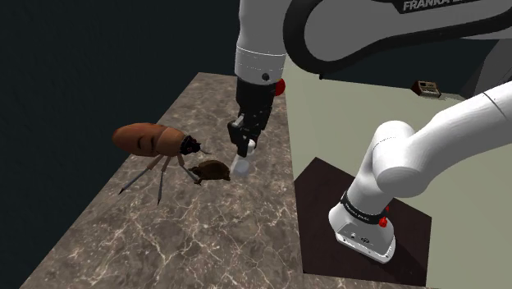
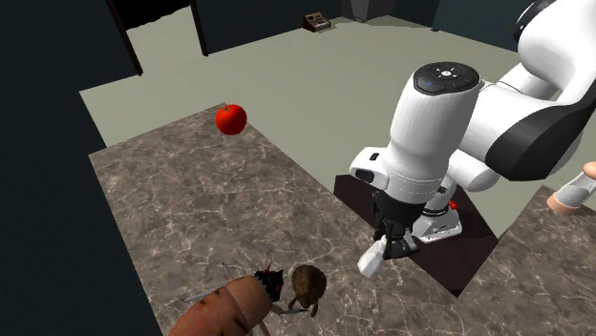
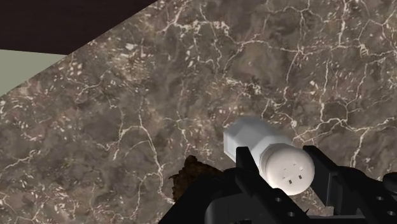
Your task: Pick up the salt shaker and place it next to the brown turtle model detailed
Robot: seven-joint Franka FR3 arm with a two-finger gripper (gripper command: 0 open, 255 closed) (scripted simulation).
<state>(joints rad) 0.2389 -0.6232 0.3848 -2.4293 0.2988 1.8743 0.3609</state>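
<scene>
My black gripper (image 1: pixel 244 153) is shut on a white salt shaker (image 1: pixel 240 164), which hangs from the fingers just above the marble top. In the wrist view the shaker (image 3: pixel 267 153) lies clasped between the two fingers (image 3: pixel 245 167), its holed cap toward the camera. The small brown turtle model (image 1: pixel 210 172) sits on the counter just to the shoulder view's left of the shaker, a short gap apart. From the second exterior view the shaker (image 2: pixel 372 258) is tilted and the turtle (image 2: pixel 308 284) stands to its left. A brown edge of the turtle (image 3: pixel 186 179) peeks out beside the gripper.
A large orange-brown beetle figure (image 1: pixel 153 140) stands on thin legs right beside the turtle. A red apple (image 2: pixel 230 118) rests at the counter's far corner. The dark marble counter (image 1: pixel 205 238) ends at an edge near my stand (image 1: pixel 365 230). A small box (image 2: pixel 316 21) lies on the floor.
</scene>
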